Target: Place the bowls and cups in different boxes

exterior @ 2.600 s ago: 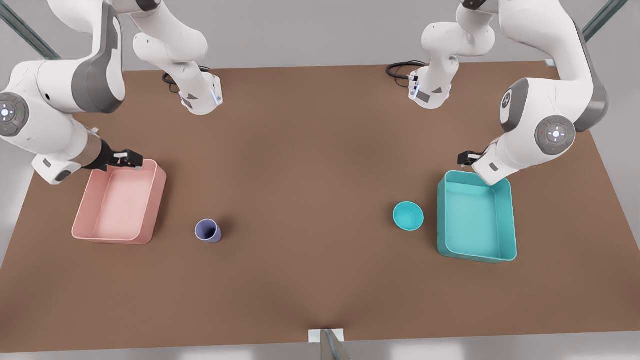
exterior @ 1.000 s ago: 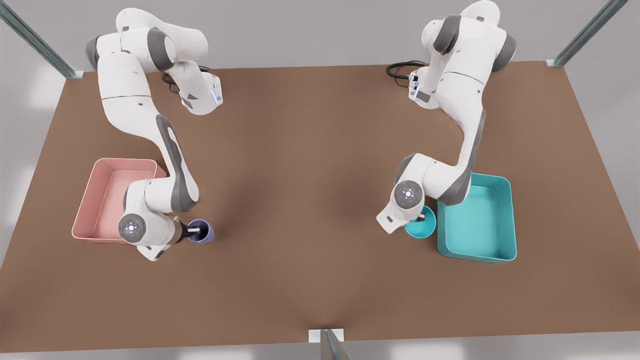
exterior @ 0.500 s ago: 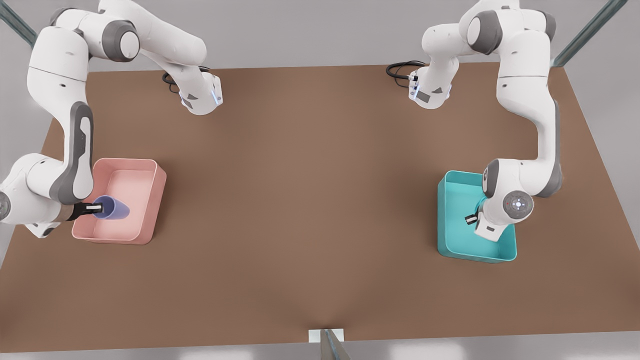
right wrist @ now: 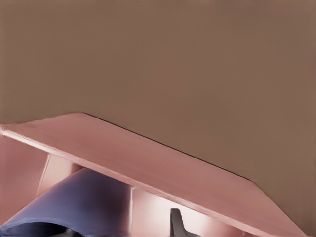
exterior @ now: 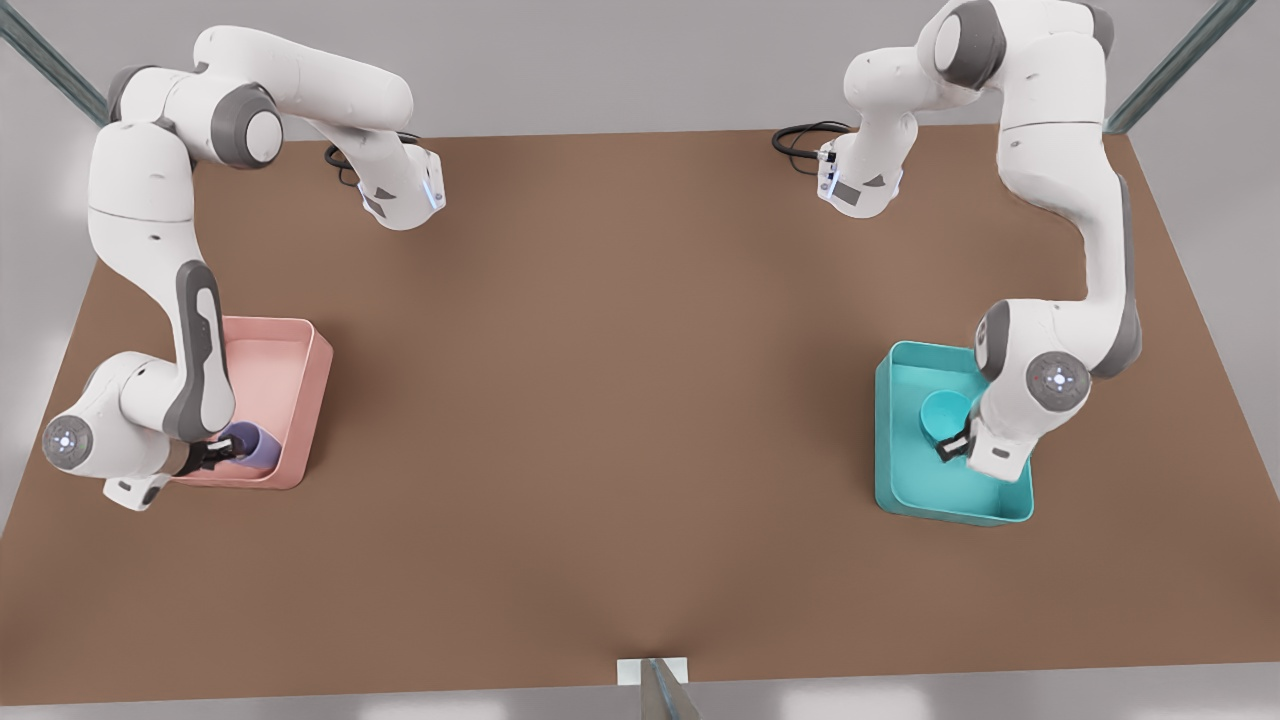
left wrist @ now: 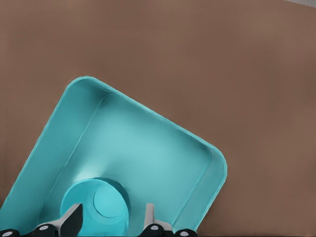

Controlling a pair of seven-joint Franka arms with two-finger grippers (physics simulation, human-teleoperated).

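Observation:
The teal bowl (exterior: 940,412) sits inside the teal box (exterior: 1000,508) at the front view's right. My left gripper (exterior: 955,445) hovers just over the bowl's near rim, open; in the left wrist view its fingers (left wrist: 74,219) stand wide apart over the bowl (left wrist: 98,200) in the box (left wrist: 217,165). At the front view's left, the lavender cup (exterior: 255,447) lies tilted in the near corner of the pink box (exterior: 318,380). My right gripper (exterior: 212,456) is at the cup's mouth, open. In the right wrist view one fingertip (right wrist: 175,221) stands apart from the cup (right wrist: 84,202) behind the box wall (right wrist: 148,158).
The brown table (exterior: 620,400) stretches between the two boxes. Both arm bases (exterior: 400,195) stand at the far edge, with a black cable (exterior: 800,135) beside the one on the front view's right. A small metal bracket (exterior: 655,675) sits at the near edge.
Both grippers have lowered into their boxes and opened. The cup now rests in the pink box's near corner and the bowl on the teal box's floor.

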